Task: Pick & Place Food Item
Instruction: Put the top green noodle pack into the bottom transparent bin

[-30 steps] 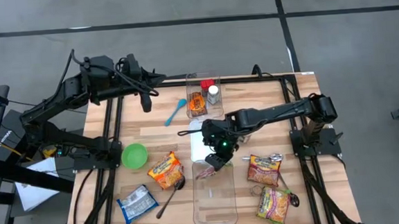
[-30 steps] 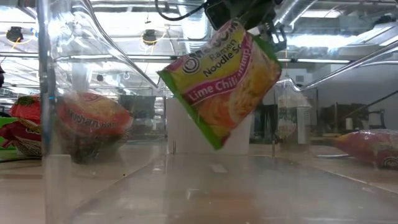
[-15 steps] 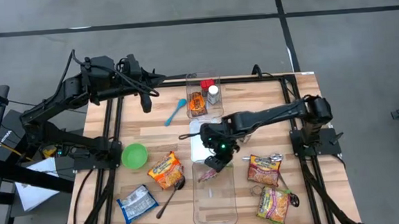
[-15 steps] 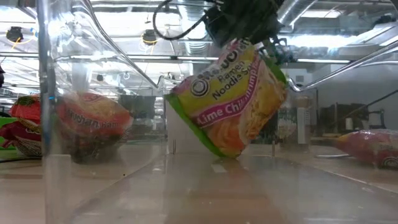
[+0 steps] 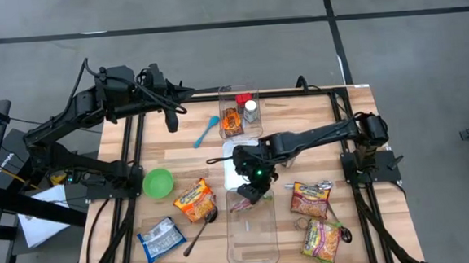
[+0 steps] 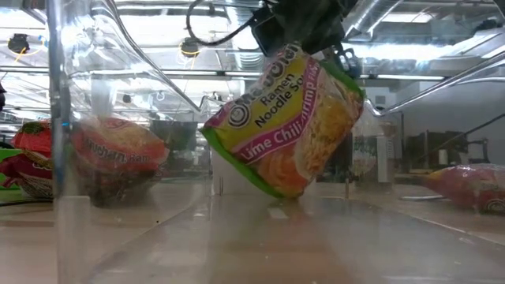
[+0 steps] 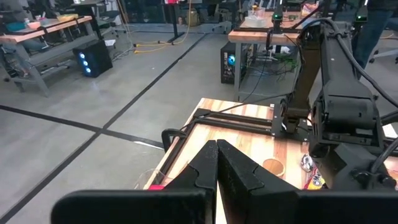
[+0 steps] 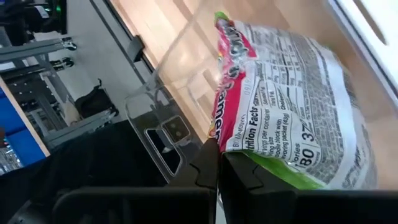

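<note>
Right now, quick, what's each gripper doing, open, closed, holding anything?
Left gripper: closed, empty, raised at the table's far left corner.
Right gripper: closed on the lime chili ramen packet, hanging tilted in the clear bin.

Ramen pkt (image 6: pixel 288 122) lowered into clear bin (image 5: pixel 253 236).

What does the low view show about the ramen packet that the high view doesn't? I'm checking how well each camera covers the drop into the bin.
Only the low view shows the ramen packet front, printed Lime Chili, hanging tilted with its lower corner at or just above the clear bin floor. Only the high view shows the table layout: the right gripper over the bin's far end, the left gripper waiting at the far left, the green bowl, other packets and the blue spoon. Both show the right gripper shut on the packet's top edge inside the bin.
</note>
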You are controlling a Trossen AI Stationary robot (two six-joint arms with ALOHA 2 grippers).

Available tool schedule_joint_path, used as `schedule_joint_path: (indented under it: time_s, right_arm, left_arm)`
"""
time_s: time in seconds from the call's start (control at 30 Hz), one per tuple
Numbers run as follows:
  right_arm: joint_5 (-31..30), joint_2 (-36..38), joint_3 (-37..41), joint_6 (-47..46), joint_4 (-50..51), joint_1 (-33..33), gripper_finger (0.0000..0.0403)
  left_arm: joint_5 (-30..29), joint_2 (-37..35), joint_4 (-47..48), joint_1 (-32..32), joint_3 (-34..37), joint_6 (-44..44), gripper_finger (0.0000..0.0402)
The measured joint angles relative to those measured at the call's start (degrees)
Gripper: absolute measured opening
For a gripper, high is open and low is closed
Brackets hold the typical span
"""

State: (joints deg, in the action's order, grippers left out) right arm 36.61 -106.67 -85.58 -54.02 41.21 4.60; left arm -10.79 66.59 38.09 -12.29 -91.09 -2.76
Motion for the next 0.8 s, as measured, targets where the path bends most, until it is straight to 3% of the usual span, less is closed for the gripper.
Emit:
schedule_joint_path:
  time_s: [0.4, 0.8]
  right_arm:
    - [-0.60, -0.35, 0.00, 0.48, -4.63, -1.95, 0.0007]
    - [-0.70, -0.87, -0.04, 0.66, -9.71, -2.43, 0.0115]
  left_arm:
    - [-0.20, 0.00, 0.04, 0.01, 0.00, 0.02, 0.0002]
    - [-0.17, 0.00, 0.04, -0.01, 0.00, 0.02, 0.0002]
